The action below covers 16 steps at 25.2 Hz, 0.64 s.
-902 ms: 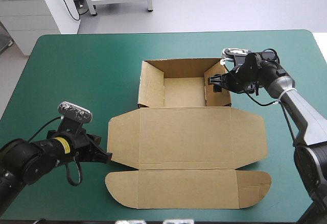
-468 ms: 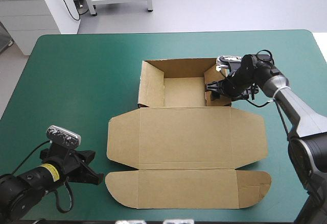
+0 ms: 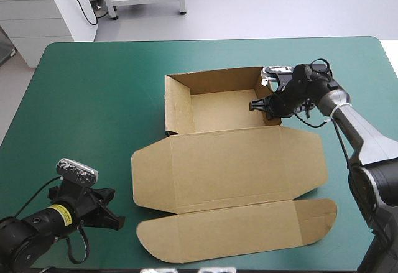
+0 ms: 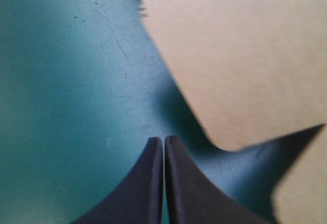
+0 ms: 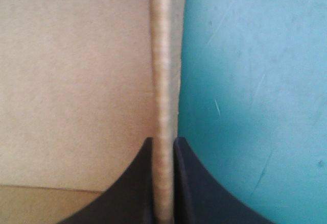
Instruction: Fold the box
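The brown box (image 3: 227, 164) lies mid-table, its tray walls (image 3: 177, 99) raised at the back and its lid flat toward the front, slightly skewed. My right gripper (image 3: 264, 105) sits at the tray's right wall. In the right wrist view, this gripper (image 5: 163, 141) is shut on the box, pinching the wall's upright edge (image 5: 162, 71). My left gripper (image 3: 117, 220) is shut and empty, low over the cover near the front left. In the left wrist view, the left gripper (image 4: 163, 140) points at bare cover, with the lid's rounded flap corner (image 4: 240, 66) just ahead and to one side.
Teal-green cover (image 3: 87, 105) stretches wide to the left of the box. The box's front flap (image 3: 242, 229) reaches close to the table's front edge. The table's right edge runs a little beyond my right arm (image 3: 351, 124).
My right gripper has shut on the tray's right wall. The box has shifted left and turned slightly. My left arm drew back from the lid toward the front left earlier.
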Motion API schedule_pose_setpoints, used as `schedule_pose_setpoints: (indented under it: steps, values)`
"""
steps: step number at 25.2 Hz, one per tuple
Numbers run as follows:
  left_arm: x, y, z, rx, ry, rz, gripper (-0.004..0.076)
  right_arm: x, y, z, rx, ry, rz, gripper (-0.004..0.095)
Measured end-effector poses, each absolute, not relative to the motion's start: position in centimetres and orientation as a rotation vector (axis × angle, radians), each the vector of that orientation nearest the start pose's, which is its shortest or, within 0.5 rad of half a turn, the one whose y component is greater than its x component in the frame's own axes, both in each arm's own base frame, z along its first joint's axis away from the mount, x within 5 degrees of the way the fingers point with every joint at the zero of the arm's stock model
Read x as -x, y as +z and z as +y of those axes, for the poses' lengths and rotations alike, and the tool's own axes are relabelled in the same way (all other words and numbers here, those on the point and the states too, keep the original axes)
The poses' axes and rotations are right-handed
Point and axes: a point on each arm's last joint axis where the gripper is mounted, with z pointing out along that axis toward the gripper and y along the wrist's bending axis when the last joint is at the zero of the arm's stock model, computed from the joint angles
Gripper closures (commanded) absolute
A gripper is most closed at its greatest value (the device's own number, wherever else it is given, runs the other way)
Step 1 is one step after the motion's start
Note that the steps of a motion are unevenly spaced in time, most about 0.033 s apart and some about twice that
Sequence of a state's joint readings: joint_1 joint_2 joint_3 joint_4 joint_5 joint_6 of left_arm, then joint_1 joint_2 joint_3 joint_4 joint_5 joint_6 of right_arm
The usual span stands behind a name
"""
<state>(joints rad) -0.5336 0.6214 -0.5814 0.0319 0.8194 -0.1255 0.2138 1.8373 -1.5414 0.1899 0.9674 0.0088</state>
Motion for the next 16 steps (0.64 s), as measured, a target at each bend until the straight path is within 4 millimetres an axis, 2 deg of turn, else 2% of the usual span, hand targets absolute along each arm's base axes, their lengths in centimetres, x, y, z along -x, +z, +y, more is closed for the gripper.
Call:
schedule_pose_setpoints:
  steps: [3,5,7,9,11,12,13,15,16]
  values:
    - [-9.4,28.9,-5.3,-0.492,-0.286,2.309,0.0731,-39.3,29.3,9.5,0.221,0.241,2.685,0.0926]
    - [-9.4,28.9,-5.3,-0.492,-0.286,2.309,0.0731,-39.9,31.3,8.6,0.232,0.165,2.637,0.0927]
    - [-9.3,28.9,-5.3,-0.493,-0.285,2.311,0.0731,-40.4,33.3,7.1,0.213,0.075,2.594,0.0927]
    - [-9.3,28.9,-5.3,-0.493,-0.285,2.311,0.0731,-40.7,34.7,4.5,0.173,-0.054,2.566,0.0927]
    - [-9.3,28.9,-5.3,-0.493,-0.285,2.312,0.0731,-40.9,35.9,1.2,0.103,-0.183,2.549,0.0928]
    - [-9.3,28.9,-5.3,-0.493,-0.285,2.312,0.0731,-40.8,36.4,-2.2,0.015,-0.269,2.544,0.0927]
    - [-9.3,28.9,-5.3,-0.493,-0.285,2.312,0.0731,-40.7,36.5,-4.1,-0.040,-0.302,2.544,0.0927]
    - [-9.3,28.9,-5.3,-0.493,-0.284,2.313,0.0731,-39.9,36.4,-9.2,-0.200,-0.351,2.556,0.0927]
    - [-9.3,28.9,-5.3,-0.493,-0.284,2.313,0.0731,-39.3,35.9,-12.4,-0.295,-0.372,2.567,0.0927]
